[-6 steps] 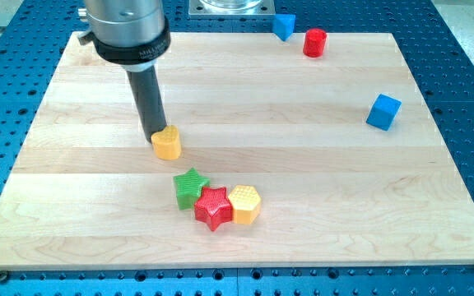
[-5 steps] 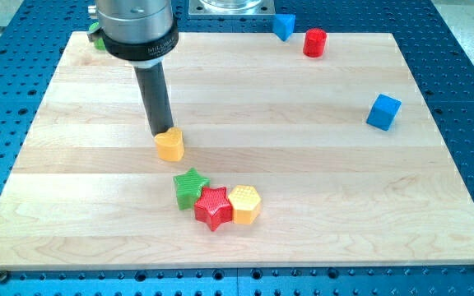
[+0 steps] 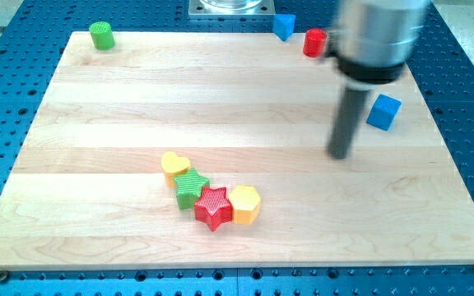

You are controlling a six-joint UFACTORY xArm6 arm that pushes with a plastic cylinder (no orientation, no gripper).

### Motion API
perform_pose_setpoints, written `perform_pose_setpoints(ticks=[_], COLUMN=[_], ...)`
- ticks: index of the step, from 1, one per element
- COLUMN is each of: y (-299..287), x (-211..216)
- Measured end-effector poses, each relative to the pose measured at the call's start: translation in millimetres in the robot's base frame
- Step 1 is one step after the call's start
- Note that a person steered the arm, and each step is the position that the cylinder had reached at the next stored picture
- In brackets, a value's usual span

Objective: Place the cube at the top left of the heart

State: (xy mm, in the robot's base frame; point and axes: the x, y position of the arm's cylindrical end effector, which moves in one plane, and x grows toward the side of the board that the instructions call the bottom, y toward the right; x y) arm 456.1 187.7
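Rod tip beside the blue cube, far from the yellow heart.
My tip (image 3: 339, 154) (blurred, holding nothing) stands just left of the blue cube (image 3: 383, 112); the yellow heart (image 3: 174, 164) touches the green star (image 3: 191, 188) at the board's lower middle.

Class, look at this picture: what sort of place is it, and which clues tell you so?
Probably a robotics lab bench: a wooden board lies on a blue perforated metal table, small coloured blocks such as a blue cube sit on it, and a robot's rod ends at my tip.
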Motion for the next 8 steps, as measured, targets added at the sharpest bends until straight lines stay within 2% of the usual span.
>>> perform_pose_setpoints(ticks=[1, 2, 3, 4, 5, 6, 7, 8], y=[109.9, 138.5, 34.8, -43.9, 52.2, -4.8, -89.3, -131.8], x=[-42.1, -68.7, -57.5, -30.7, -66.6, -87.3, -23.4, 22.9])
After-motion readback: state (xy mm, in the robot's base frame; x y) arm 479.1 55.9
